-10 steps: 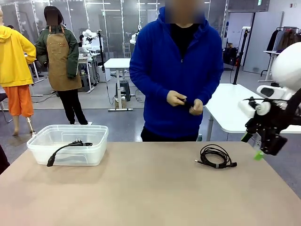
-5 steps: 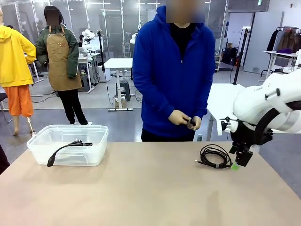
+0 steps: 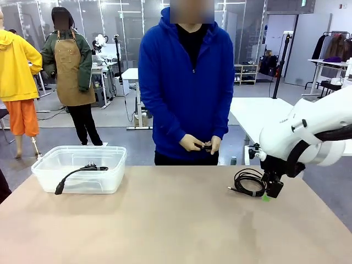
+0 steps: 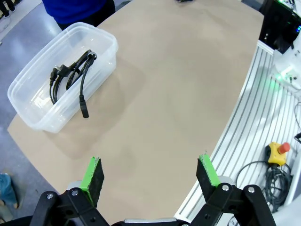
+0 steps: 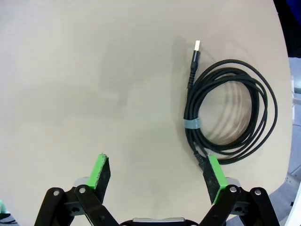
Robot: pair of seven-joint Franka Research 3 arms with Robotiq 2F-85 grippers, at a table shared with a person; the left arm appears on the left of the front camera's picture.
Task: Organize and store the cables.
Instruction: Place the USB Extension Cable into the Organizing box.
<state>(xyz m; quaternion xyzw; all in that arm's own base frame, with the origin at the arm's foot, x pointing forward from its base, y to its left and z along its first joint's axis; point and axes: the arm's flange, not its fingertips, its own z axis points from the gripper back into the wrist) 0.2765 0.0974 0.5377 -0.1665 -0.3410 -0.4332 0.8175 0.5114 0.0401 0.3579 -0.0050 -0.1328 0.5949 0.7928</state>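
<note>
Matte tan table [image 3: 165, 220], bright workshop behind. Our right gripper [image 5: 156, 162] hangs spread wide; a smooth black coil [image 5: 189, 108], taped once, lies just ahead of one pad [image 5: 213, 176], its oval running along our fingers, metal plug [image 5: 198, 46] pointing away. Our left gripper [image 4: 149, 162] is also wide; a second cable [image 4: 70, 75] sits in a clear bin [image 4: 28, 113] ahead.

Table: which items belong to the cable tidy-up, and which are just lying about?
Job:
- coiled cable by the open right claw
- cable in the clear bin

Lying about:
- yellow stop button
- cord bundle beside it, off the table
</note>
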